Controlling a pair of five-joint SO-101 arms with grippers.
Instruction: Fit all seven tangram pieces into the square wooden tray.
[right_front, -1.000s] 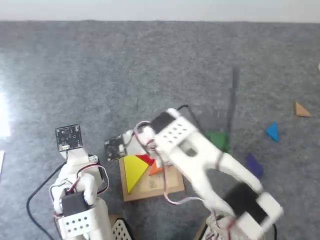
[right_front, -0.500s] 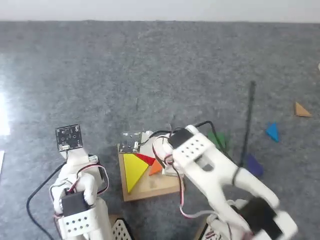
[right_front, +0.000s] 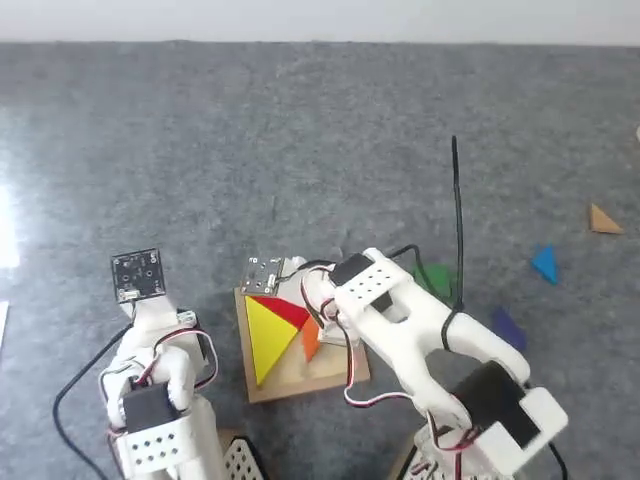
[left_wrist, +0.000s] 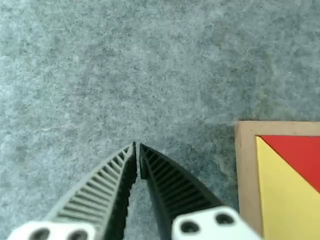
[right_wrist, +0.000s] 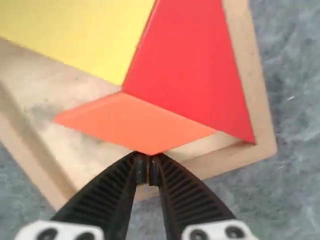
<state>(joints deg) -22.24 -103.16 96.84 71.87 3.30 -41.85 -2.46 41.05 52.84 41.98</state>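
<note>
The square wooden tray lies near the table's front, between the two arms. Inside it a yellow triangle, a red triangle and an orange parallelogram lie flat and edge to edge. In the right wrist view my right gripper is shut, its tips against a corner of the orange parallelogram, beside the red triangle and the yellow triangle. My left gripper is shut over bare carpet, just off the tray's corner.
Loose on the grey carpet to the right lie a green piece, a purple piece, a blue triangle and a tan triangle. A black cable rises from the right arm.
The right arm has swung rightwards and drawn back over the tray. The red triangle now shows more fully along the yellow one, and the orange piece has shifted. The left arm has kept still.
</note>
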